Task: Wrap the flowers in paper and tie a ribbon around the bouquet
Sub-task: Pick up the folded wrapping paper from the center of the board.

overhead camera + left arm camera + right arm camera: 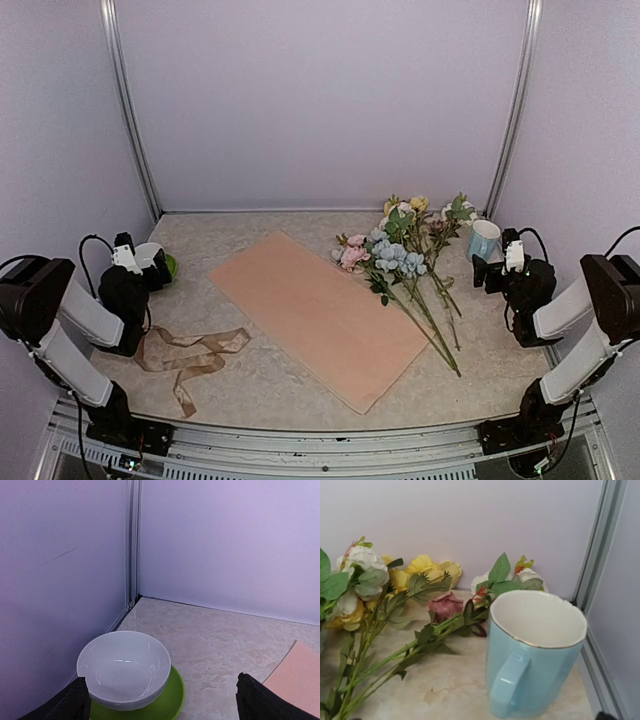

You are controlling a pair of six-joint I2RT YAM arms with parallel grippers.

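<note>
Flowers (405, 255) lie loose on the marbled tabletop (270, 385), right of centre, not gathered. Blooms fan toward the far wall and the green stems run down to the near right. You have pink and pale blue heads nearest the sheet, with yellow and white further back. The paper (315, 315) lies flat, peach side up, set diagonally mid-table. Its long right edge runs just beside the stems; you cannot tell from above whether they touch. The ribbon (190, 352), tan and semi-sheer, sits in loose curls at near left, close to the left arm and apart from the paper. A pale blue mug (535, 655) stands upright at the far right with its handle toward the right wrist camera. Flower heads and leaves lie just behind and beside it. At far left a white bowl (124, 669) sits on a lime-green plate (175, 700). Your left gripper (140, 268) is at the bowl, its fingers (260, 700) spread wide and empty. Your right gripper (487, 270) faces the mug at close range, jaws wide and holding nothing.
</note>
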